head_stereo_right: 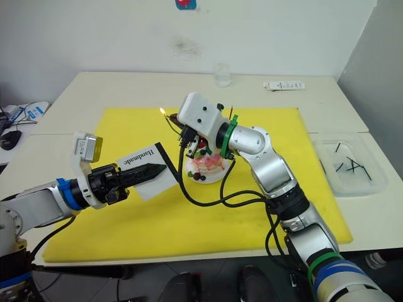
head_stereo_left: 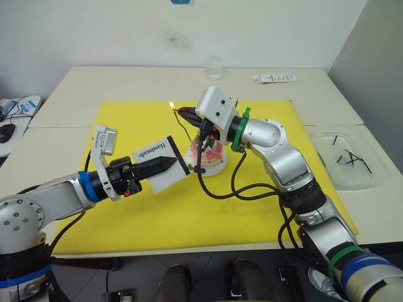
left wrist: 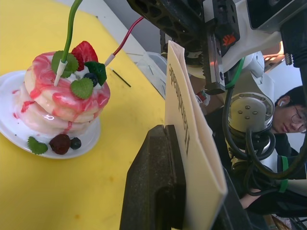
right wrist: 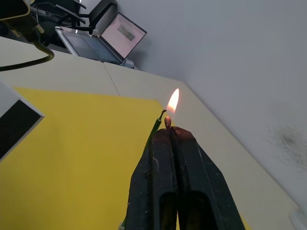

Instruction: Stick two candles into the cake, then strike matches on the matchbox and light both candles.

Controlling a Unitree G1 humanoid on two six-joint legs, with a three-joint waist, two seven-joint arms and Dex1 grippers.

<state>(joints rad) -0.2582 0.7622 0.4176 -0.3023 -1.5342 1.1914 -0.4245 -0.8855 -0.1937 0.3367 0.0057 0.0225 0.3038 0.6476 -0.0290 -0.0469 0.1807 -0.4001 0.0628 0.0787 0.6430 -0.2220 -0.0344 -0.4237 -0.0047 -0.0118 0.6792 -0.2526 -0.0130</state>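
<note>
We see the right gripper (right wrist: 169,136) clamped on a burning match (right wrist: 168,122) above the cake (head_stereo_left: 209,157); beside the cake, the left gripper (head_stereo_left: 165,165) pinches the matchbox (head_stereo_left: 161,162).

Left end effector (head_stereo_right: 158,170) clamped on matchbox (head_stereo_right: 143,168) beside cake (head_stereo_right: 206,165); small flame (head_stereo_right: 162,112) at right end effector (head_stereo_right: 172,119).

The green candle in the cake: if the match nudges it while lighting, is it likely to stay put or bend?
Probably bends: the green candle is very thin, long and already curves in the left wrist view. It may also lean or pull loose, since only its pale end sits in the soft-looking cake. The right tool holds the lit match right at the candle's top, so contact should be light.
</note>
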